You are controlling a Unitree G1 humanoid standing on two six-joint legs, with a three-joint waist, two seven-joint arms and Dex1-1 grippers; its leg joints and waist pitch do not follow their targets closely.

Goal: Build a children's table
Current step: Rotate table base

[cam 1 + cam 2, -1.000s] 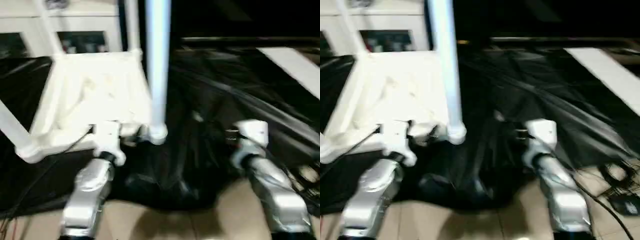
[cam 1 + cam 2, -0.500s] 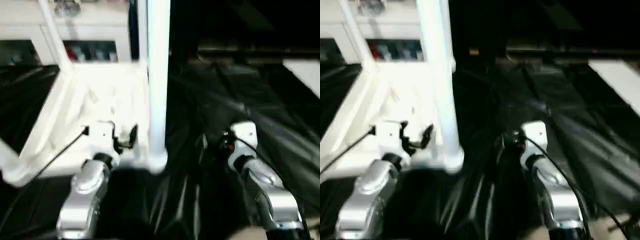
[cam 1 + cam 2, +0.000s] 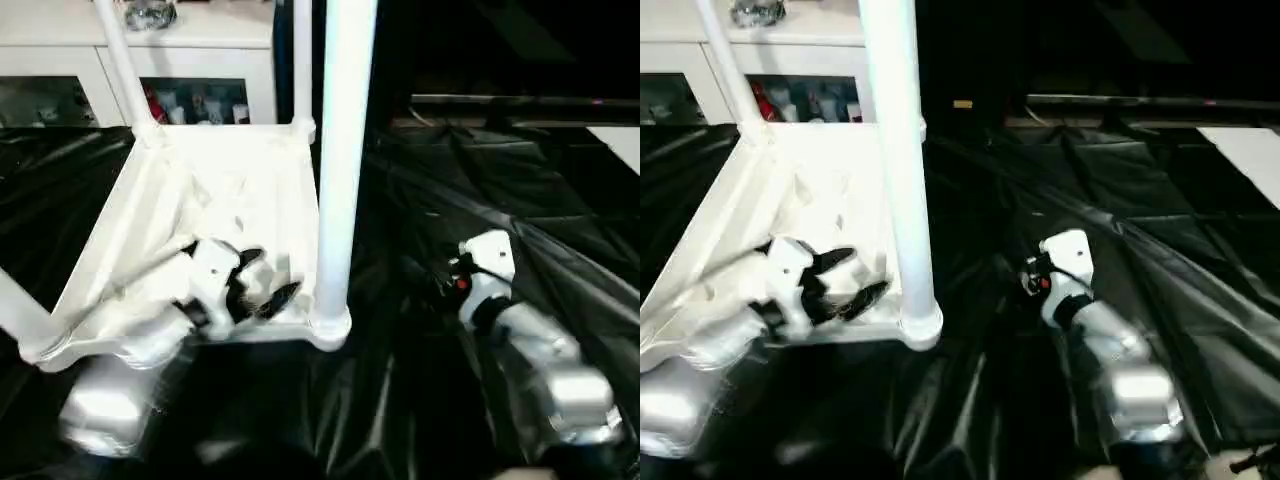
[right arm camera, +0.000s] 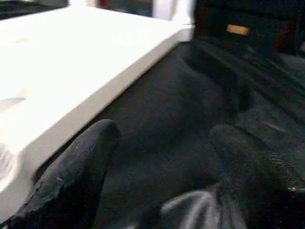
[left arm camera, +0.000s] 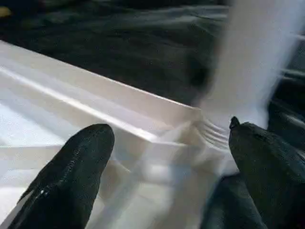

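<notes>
The children's table lies upside down on black sheeting, its white tabletop [image 3: 215,175] showing the ribbed underside. Its white legs stand up from the corner sockets: a thick near-right leg [image 3: 340,150], two far ones [image 3: 120,60] [image 3: 302,60], and a near-left one [image 3: 15,310]. My left gripper [image 3: 262,292] is open over the tabletop's near rim, just left of the near-right leg. In the left wrist view its fingers [image 5: 71,176] straddle the rim by the corner socket [image 5: 214,129] without holding it. My right gripper [image 4: 164,176] is open and empty above the sheeting, right of the tabletop's side edge [image 4: 95,90].
A white glass-door cabinet [image 3: 200,50] stands behind the table, with a glass object [image 3: 150,12] on top. Crumpled black plastic sheeting [image 3: 480,180] covers the ground all around. A flat white board [image 3: 1250,150] lies at the far right.
The camera has tilted and moved in. My left gripper has reached further forward over the tabletop's near rim, toward the near-right leg. The right arm has moved too.
</notes>
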